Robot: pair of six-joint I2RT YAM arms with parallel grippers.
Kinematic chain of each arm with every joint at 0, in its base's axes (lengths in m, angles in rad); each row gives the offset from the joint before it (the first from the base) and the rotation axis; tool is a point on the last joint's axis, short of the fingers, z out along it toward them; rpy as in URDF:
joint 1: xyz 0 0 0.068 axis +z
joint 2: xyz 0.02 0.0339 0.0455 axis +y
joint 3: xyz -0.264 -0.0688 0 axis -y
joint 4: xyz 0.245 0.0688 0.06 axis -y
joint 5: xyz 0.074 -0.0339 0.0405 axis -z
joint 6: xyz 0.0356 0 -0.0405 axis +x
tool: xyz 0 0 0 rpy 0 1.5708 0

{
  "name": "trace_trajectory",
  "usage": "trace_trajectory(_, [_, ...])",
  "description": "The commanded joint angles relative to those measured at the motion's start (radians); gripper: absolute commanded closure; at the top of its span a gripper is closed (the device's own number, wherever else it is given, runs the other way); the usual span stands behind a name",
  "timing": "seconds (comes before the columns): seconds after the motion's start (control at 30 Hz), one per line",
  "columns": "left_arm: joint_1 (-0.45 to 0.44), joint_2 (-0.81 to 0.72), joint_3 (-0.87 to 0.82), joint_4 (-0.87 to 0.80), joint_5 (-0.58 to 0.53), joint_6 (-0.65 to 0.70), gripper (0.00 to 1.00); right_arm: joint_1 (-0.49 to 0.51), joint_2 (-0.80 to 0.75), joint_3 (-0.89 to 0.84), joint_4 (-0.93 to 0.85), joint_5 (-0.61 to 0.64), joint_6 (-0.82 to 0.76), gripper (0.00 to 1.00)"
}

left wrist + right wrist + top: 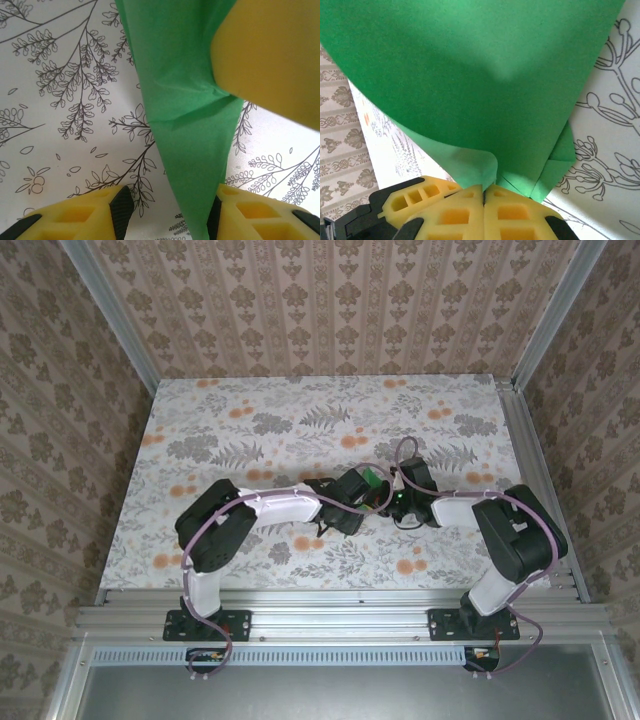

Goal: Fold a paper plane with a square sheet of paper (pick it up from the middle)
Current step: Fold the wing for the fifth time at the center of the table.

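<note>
Green paper clamped in the tight-closed right gripper to steady it; left gripper, fingers parted, straddles its tip, gripping nothing.

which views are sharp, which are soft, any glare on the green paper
Top external: evenly lit, sharp. Left wrist: tabletop print and green paper crisp, the near yellow finger at upper right blurred. Right wrist: a faint pale patch on the green paper, no hard glare; the tabletop print looks softer.
</note>
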Motion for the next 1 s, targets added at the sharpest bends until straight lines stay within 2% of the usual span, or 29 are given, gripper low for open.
trace_trajectory(0.0, [0.020, 0.076, 0.004, -0.043, -0.116, -0.015, 0.53, 0.009, -0.048, -0.018, 0.011, -0.019, 0.022, 1.00])
trace_trajectory(0.53, [0.030, 0.103, 0.009, -0.095, -0.160, -0.016, 0.55, 0.014, -0.116, -0.055, -0.098, 0.025, -0.021, 1.00])
trace_trajectory(0.97, [0.020, 0.085, -0.028, -0.071, -0.158, 0.048, 0.55, 0.001, -0.065, -0.020, -0.166, 0.074, -0.103, 1.00])
